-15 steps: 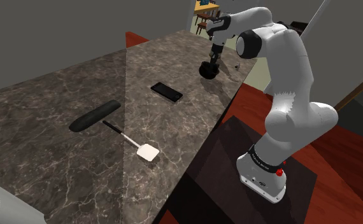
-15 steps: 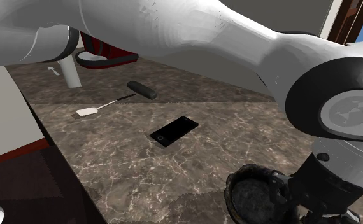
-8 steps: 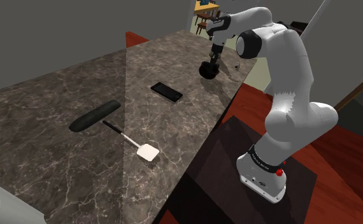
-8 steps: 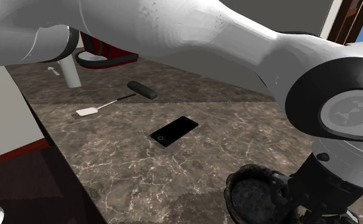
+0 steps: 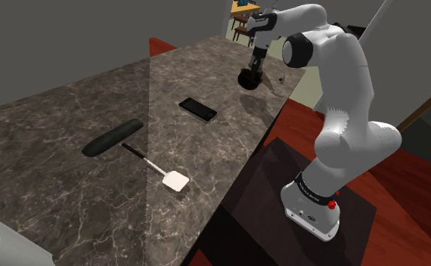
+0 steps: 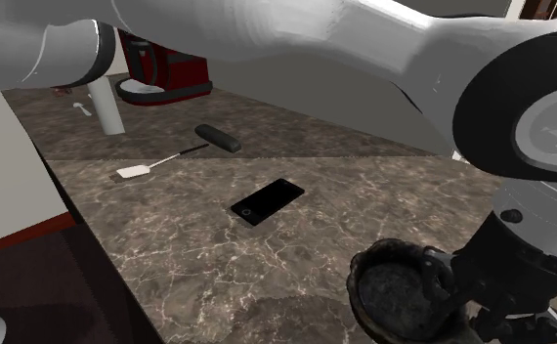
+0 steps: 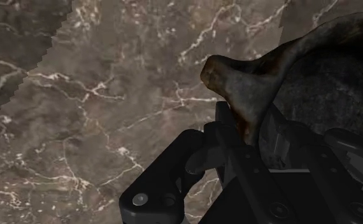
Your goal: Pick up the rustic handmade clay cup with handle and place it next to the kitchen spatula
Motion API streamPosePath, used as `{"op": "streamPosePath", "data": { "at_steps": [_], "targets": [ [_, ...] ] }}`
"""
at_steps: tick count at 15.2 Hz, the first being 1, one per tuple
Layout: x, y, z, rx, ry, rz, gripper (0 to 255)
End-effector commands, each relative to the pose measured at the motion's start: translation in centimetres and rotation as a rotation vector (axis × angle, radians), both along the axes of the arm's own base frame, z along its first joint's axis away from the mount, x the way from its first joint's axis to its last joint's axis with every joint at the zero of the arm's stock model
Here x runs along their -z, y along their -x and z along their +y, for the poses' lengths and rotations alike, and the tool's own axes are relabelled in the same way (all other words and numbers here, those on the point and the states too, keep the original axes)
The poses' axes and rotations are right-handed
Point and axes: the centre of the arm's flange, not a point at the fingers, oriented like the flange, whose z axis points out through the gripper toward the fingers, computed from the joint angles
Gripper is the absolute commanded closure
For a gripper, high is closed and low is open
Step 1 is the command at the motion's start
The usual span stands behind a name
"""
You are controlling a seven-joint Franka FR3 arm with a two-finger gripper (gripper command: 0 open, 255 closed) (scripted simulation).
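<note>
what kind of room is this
Probably a home kitchen: a long dark marbled counter, a white spatula lying on it, and a dark, rough cup.

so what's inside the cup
Nothing shows inside the cup, just its dark, rough inner wall. The gripper, shut on the cup, covers the part of the inside next to it.

A long dark marble counter [image 5: 70, 106] with pale veins stands over a reddish wood floor [image 5: 418, 219], a plain grey wall [image 5: 70, 30] behind it, beside a lit doorway [image 5: 237, 9] showing wooden chairs [image 5: 239, 30].
</note>
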Motion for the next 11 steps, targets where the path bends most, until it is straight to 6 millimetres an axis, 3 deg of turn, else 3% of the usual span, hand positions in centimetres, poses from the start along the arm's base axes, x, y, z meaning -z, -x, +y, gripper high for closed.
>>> {"op": "streamPosePath", "data": {
  "at_steps": [1,11],
  "targets": [
    [-1.2,-0.1,0.1,0.000,0.000,0.000,255],
    [-6.5,-0.1,0.1,0.000,0.000,0.000,255]
  ]
}}
